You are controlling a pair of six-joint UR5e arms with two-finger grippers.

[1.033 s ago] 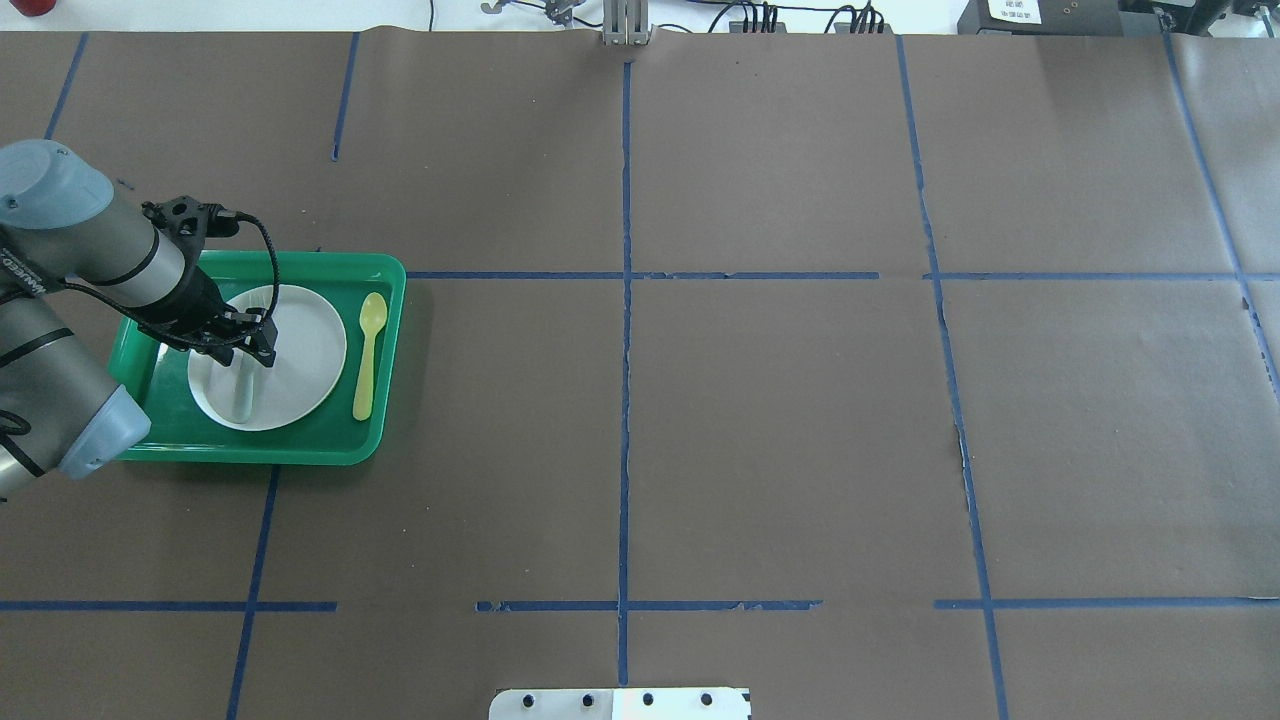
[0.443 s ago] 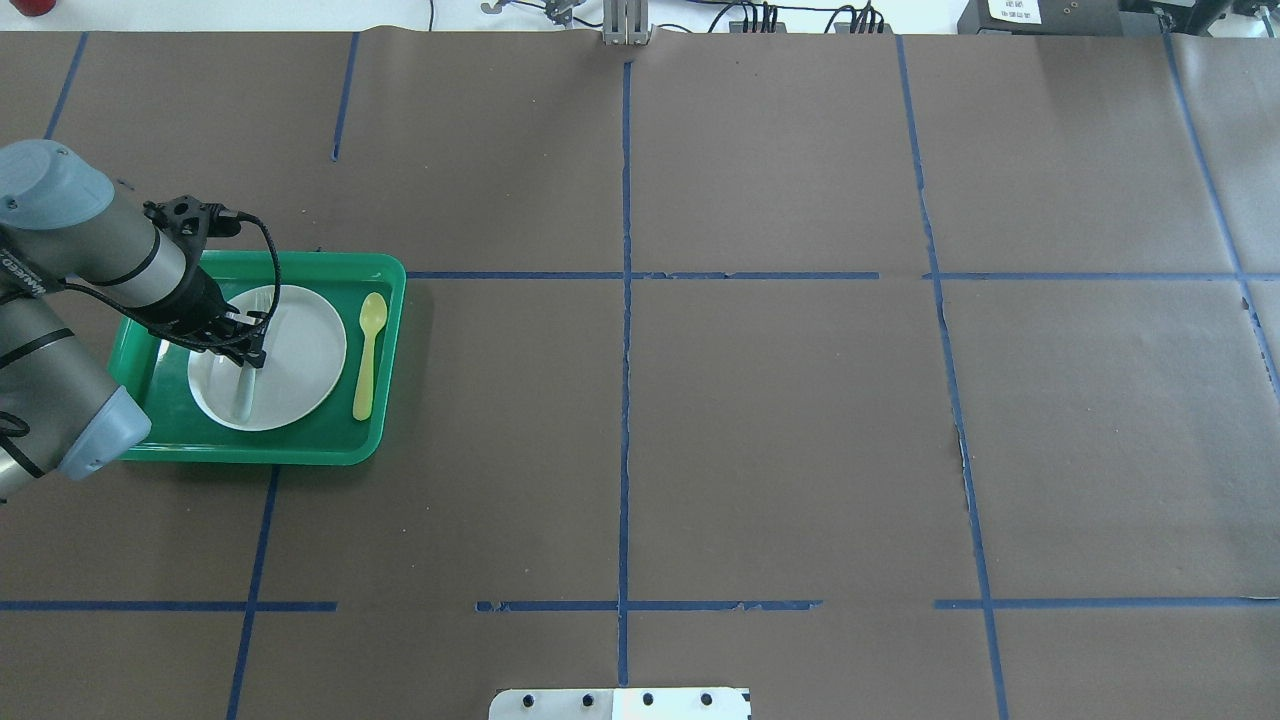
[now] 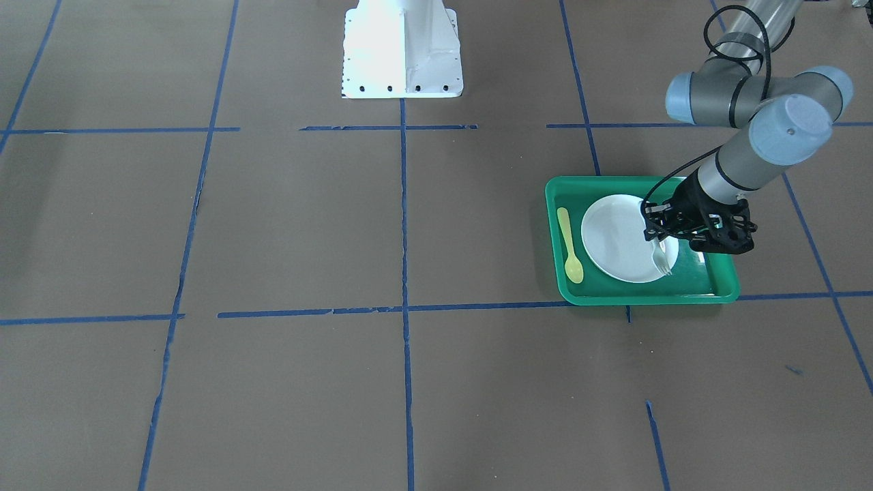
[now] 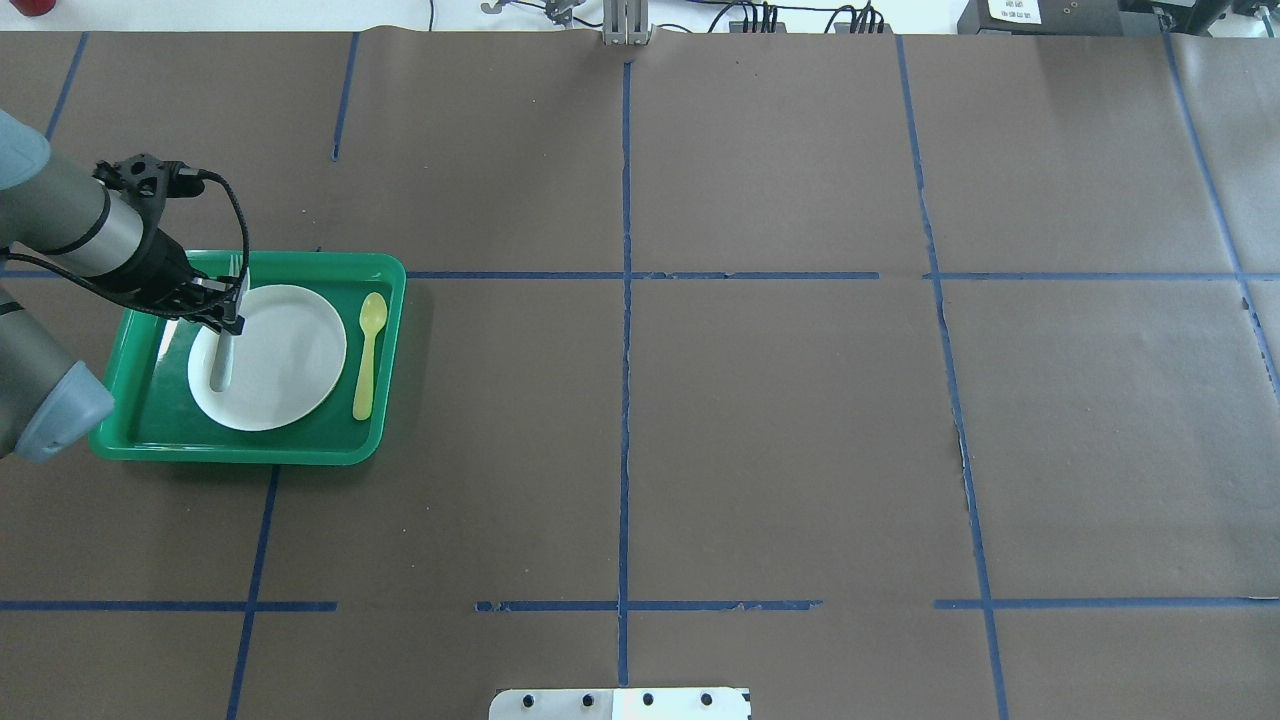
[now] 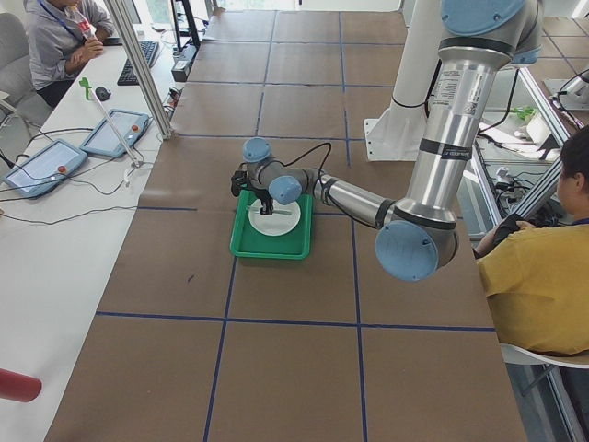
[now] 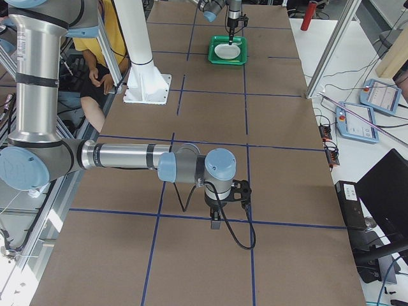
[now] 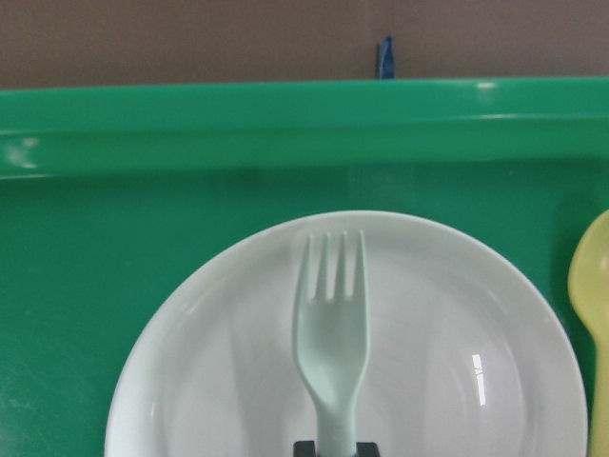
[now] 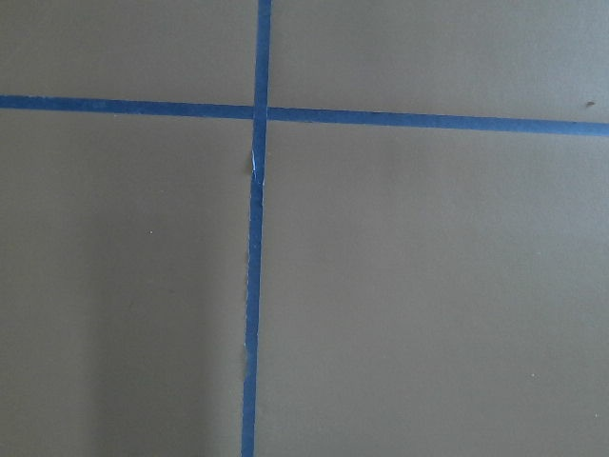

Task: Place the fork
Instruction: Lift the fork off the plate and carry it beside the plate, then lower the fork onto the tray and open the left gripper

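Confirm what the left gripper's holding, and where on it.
The fork, pinched near its middle by the left gripper; the tines stick out free over the plate.

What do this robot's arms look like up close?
The left arm and the right arm are alike: shiny silver tubes joined by rounded elbows with pale grey-blue caps. One tube carries small dark lettering, too small to read. Each ends in small black jaws, with a thin black cable looping beside the wrist.
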